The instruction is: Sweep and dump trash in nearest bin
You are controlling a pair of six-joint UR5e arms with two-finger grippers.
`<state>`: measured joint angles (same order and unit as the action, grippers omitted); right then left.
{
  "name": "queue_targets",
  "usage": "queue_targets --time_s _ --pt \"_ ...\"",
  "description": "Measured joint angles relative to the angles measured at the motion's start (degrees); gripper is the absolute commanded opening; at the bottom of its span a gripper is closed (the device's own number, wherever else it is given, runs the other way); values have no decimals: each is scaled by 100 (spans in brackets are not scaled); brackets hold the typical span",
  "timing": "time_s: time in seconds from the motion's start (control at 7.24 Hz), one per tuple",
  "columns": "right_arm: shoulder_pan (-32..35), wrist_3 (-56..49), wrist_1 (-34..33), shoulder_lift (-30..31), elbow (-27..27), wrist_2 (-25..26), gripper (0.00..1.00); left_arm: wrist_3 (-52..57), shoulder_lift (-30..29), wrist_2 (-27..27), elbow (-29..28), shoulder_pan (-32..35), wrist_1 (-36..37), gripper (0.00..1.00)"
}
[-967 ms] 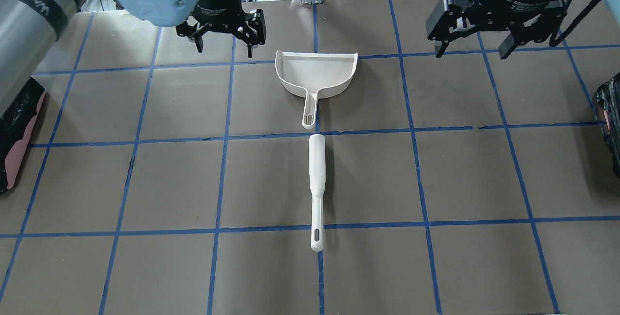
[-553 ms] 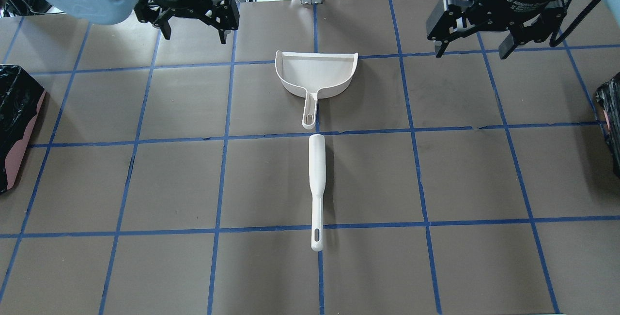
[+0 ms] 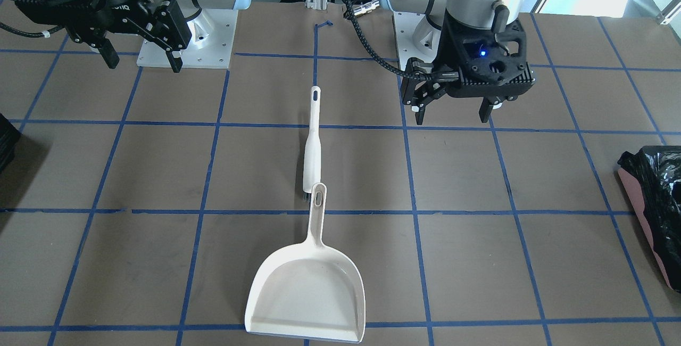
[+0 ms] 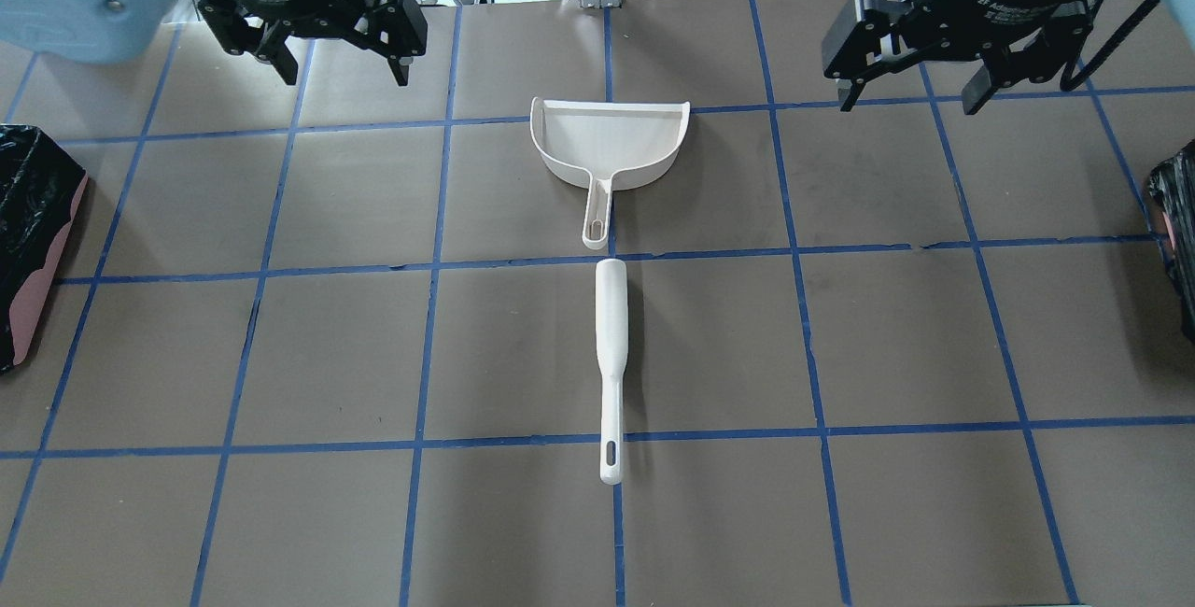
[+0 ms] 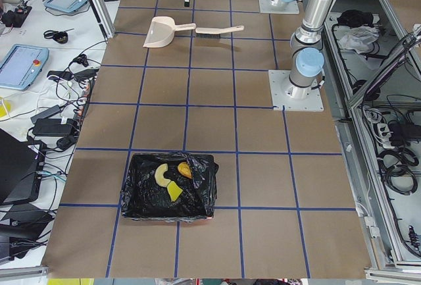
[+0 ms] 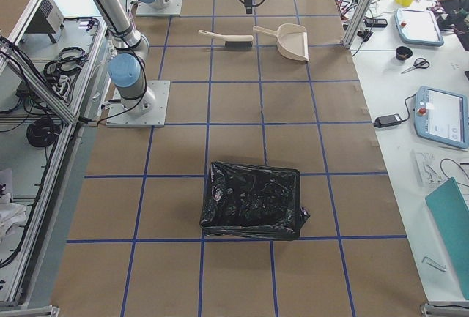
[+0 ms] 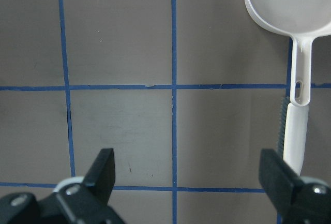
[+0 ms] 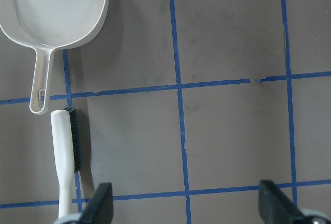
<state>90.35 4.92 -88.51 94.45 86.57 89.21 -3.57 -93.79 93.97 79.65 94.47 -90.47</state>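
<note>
Trash point(image 5: 160, 175) contained in the bin point(image 5: 135, 199), lower centre of the exterior left view.
The left gripper point(image 4: 341, 75), upper left, and the right gripper point(image 4: 907, 103), upper right, are shown with fingers spread and nothing held; dustpan point(image 4: 607, 145) and brush point(image 4: 611, 327) are laid end to end at centre.

White print on the housing of the black two-finger right gripper point(image 4: 907, 95), overhead view, reads "2F Adaptive Gripper"; the smaller line beneath is illegible. In the front-facing view the same gripper shows partly hidden lettering ending "...tiq". Print on the black left gripper point(image 4: 342, 67) is too faint to read.
</note>
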Motion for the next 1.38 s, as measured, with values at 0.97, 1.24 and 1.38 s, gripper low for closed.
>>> queue_targets --time_s 0.97,1.24,1.38 --pt "0 -34 0 11 4 0 100 65 172 -412 199 -205 -200 100" --pt "0 -35 0 11 1 0 100 66 146 -421 205 -218 -185 100" --pt "0 -35 0 12 2 0 100 68 148 -406 206 -227 -183 100"
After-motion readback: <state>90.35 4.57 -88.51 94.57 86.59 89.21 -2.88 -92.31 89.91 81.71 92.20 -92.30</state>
